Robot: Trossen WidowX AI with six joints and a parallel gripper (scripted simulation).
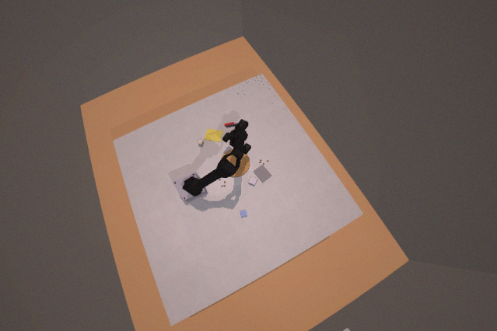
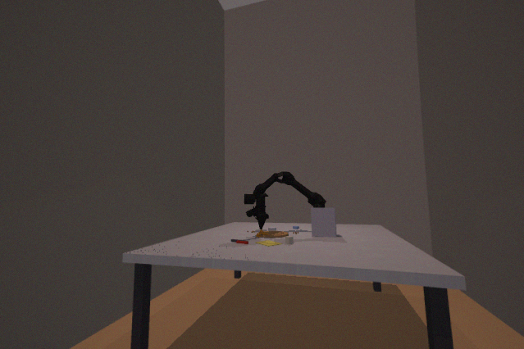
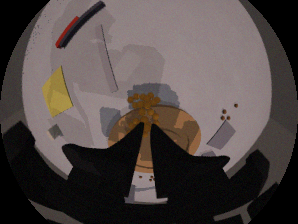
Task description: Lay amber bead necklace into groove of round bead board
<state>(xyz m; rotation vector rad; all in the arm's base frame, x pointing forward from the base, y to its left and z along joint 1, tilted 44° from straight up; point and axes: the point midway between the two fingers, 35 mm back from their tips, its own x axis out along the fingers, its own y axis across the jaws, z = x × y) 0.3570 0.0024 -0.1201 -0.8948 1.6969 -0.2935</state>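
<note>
The amber bead necklace is bunched in a heap at the edge of the round bead board. Part of the heap lies over the board's rim and part beyond it. My gripper points down with its fingertips nearly together, pinching beads at the near side of the heap, and the beads rise up to the tips in the exterior view. The arm hides the necklace in the top view. The fingers and shadow cover part of the board's groove.
A yellow sheet, a small beige block and a red and black object lie to one side. A grey square, a white block and small brown balls lie opposite.
</note>
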